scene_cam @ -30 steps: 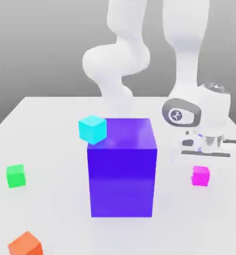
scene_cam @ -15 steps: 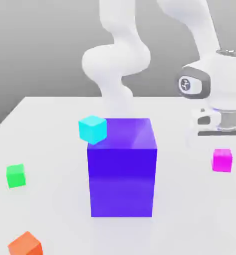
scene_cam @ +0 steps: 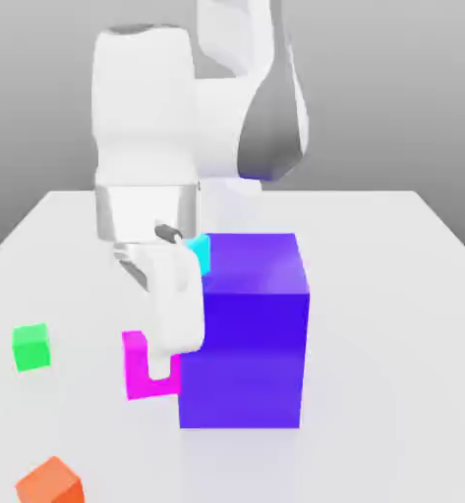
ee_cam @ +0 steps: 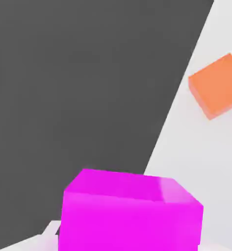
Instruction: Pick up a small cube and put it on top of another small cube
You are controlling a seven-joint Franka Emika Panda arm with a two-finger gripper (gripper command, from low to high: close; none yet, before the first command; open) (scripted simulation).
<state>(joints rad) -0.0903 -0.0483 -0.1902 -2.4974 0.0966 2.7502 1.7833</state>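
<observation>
My gripper is shut on the small magenta-pink cube, which I hold at the exterior view's left of the big blue-violet cube, near its lower front corner. One white finger covers part of the magenta cube. In the hand view the magenta cube sits close up between the fingers. A cyan cube peeks out behind my hand, by the blue cube's upper left edge, mostly hidden.
A green cube lies on the white table at the exterior view's left. An orange cube sits near the front left corner; the orange cube also appears in the hand view. The arm's white body towers over the blue cube.
The arm swung from the exterior view's right, around the blue cube, to its left side, carrying the magenta cube with it. The other cubes stayed put.
</observation>
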